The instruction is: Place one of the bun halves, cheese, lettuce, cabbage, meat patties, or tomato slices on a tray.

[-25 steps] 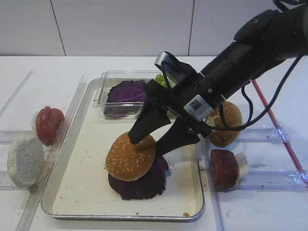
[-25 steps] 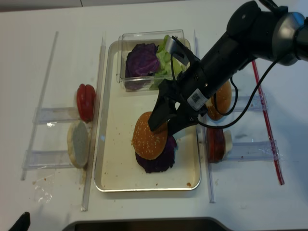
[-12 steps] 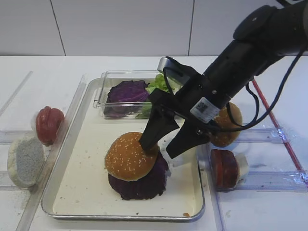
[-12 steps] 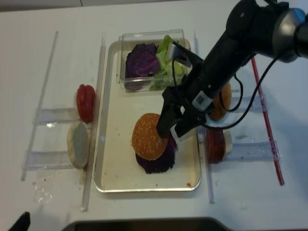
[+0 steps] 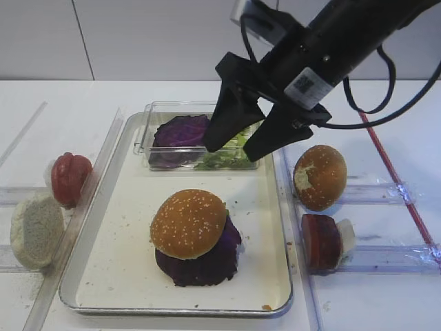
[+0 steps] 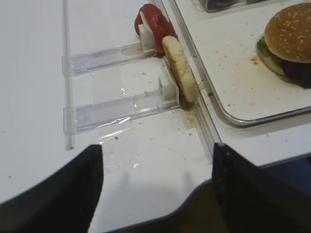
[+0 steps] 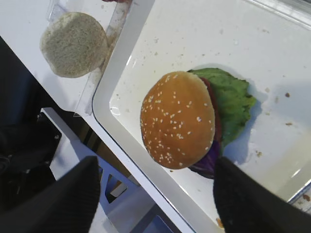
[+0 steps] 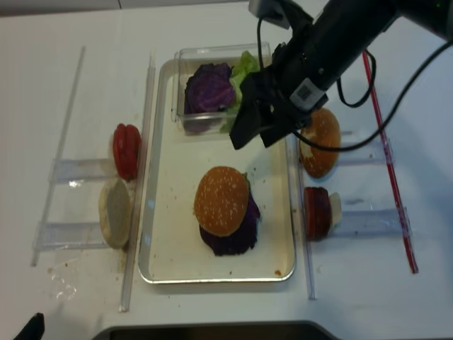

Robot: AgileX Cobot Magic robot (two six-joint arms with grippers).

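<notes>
The right tool (image 5: 244,141) hangs high over the tray (image 5: 131,276), its jaws spread wide and holding nothing. The bun (image 5: 189,223) sits on the cabbage (image 5: 200,265) in the tray's middle. Behind stands a clear box (image 5: 148,131). Both wrist views show lettuce (image 7: 232,102) under the bun. The left tool (image 6: 155,194) is spread too, near the surface's front edge.
</notes>
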